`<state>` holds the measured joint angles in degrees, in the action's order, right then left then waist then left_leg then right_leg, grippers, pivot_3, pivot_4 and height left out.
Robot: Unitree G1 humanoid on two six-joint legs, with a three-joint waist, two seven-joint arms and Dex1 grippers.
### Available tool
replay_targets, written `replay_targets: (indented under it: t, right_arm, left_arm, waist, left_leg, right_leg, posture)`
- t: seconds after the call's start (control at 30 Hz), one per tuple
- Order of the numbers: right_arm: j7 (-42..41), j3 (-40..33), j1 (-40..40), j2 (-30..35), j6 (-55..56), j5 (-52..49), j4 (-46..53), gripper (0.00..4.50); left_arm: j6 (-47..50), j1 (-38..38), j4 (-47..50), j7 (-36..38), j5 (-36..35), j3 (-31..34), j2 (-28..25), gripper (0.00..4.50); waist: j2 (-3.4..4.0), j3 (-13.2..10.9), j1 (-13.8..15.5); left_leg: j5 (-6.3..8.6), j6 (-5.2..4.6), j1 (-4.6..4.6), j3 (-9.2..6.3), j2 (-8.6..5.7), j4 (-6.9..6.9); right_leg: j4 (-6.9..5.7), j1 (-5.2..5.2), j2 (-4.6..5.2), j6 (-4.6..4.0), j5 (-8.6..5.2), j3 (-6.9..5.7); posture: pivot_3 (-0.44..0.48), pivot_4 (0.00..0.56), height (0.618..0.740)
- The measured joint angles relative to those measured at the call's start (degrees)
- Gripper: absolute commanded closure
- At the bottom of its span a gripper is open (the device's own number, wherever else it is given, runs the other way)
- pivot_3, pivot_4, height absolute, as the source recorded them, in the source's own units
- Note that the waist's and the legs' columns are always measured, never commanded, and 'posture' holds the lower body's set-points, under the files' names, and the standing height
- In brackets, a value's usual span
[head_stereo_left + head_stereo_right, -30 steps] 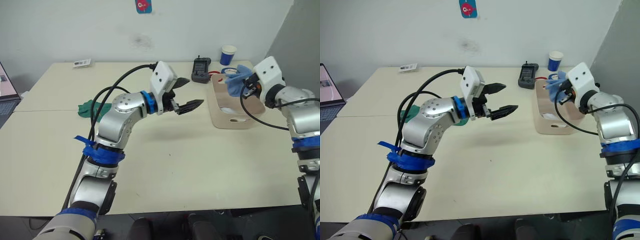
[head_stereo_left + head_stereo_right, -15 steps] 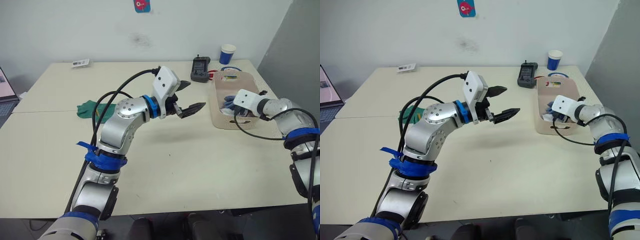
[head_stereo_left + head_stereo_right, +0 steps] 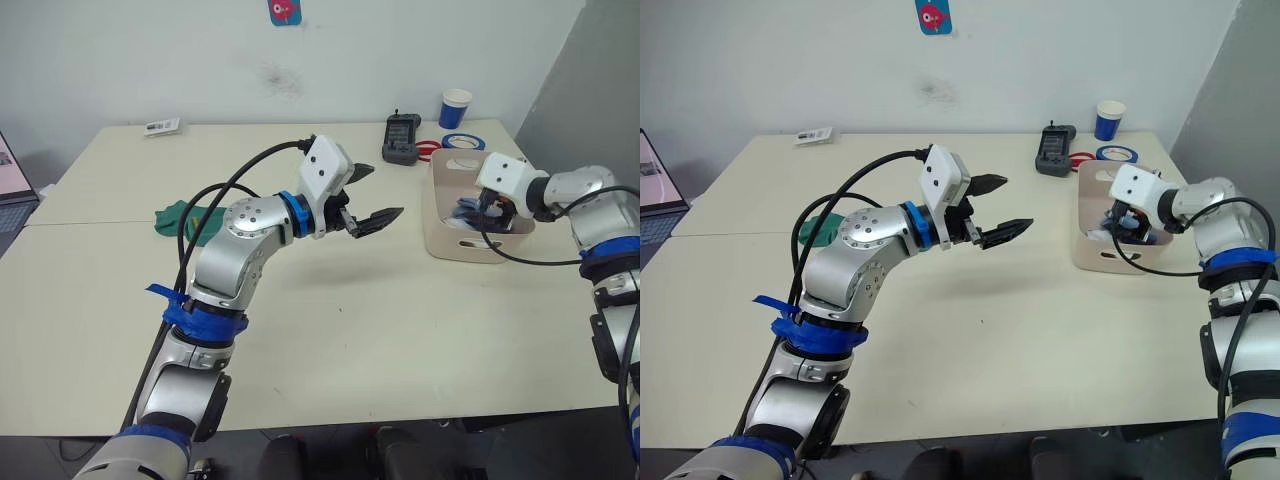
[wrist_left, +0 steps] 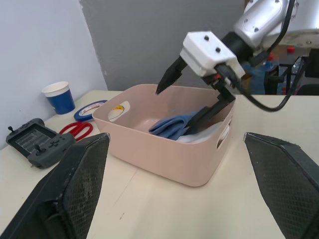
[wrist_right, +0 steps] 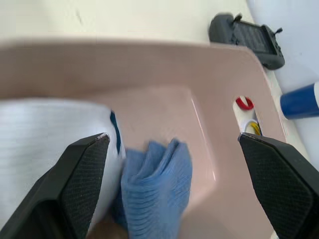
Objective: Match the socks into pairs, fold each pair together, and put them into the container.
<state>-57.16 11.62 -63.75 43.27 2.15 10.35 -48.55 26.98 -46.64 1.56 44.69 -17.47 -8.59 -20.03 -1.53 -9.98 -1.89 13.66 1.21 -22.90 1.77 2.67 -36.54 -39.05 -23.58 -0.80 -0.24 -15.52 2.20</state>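
Our right gripper (image 4: 199, 97) hangs with its fingers spread and gripping nothing — one tip above the rim of the container (image 3: 440, 240), the other down inside. Directly below and between those fingers lies the light blue pair (image 5: 157, 186), bunched in the tub and touching the white pair (image 5: 52, 144) beside it.

Our left gripper (image 3: 368, 198) is likewise splayed and empty, held above the table (image 3: 330, 330) with its tips pointing toward the tub. The dark green socks (image 3: 178, 218) lie well behind those fingers, back past the left forearm. So we judge the left arm much the nearer, and it would have to swing back, away from the tub, to reach them.
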Motion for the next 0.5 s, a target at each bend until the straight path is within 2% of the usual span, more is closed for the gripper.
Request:
replay_targets:
  t: [0.13,0.2,0.3,0.4,0.5]
  right_arm:
    - [-4.6,-4.7,3.3,1.9,-10.6,-6.2,13.0,0.04]
    - [-5.6,-7.3,7.3,2.6,-16.3,-9.7,21.5,0.04]
    - [-6.0,-11.9,17.2,2.3,-28.5,-17.8,39.9,0.04]
    - [0.6,-17.4,28.2,-4.4,-40.4,-26.1,60.1,0.04]
    - [10.1,-18.1,40.8,-12.5,-44.6,-28.4,74.3,0.04]
  left_arm:
    - [-0.2,1.1,-0.2,1.2,0.2,0.2,-2.5,0.00]
    - [-0.6,2.4,-0.4,1.6,0.4,0.4,-3.7,0.00]
    - [-1.2,6.7,-0.4,2.2,0.6,2.2,-6.9,0.00]
    - [-1.5,14.4,1.0,1.2,0.4,5.9,-9.0,0.00]
    - [-2.7,23.6,2.2,-1.2,0.3,10.2,-9.6,0.00]
  waist:
    - [0.01,0.0,0.2]
    - [0.01,0.0,0.2]
    - [0.02,0.0,0.0]
    - [-0.01,0.1,-0.1]
    - [-0.01,0.1,0.1]
  left_leg:
    - [0.01,-0.01,0.00,-0.07,0.02,-0.03]
    - [0.01,-0.02,-0.02,-0.08,0.03,-0.07]
    - [0.02,-0.02,-0.01,-0.09,0.09,-0.06]
    - [0.01,-0.01,0.09,-0.18,0.31,0.00]
    - [0.02,0.01,0.02,-0.18,0.56,-0.07]
  right_leg:
    - [0.01,0.04,0.00,0.00,0.00,-0.07]
    - [0.01,0.05,0.01,0.00,0.00,-0.08]
    - [-0.02,0.04,0.10,0.00,0.00,-0.05]
    - [-0.05,0.10,0.07,0.20,-0.12,-0.12]
    - [-0.07,0.08,0.00,0.25,-0.15,-0.22]
  posture:
    - [0.000,0.150,0.740]
    - [0.000,0.150,0.740]
    - [0.000,0.150,0.740]
    - [0.000,0.150,0.740]
    - [0.000,0.150,0.740]
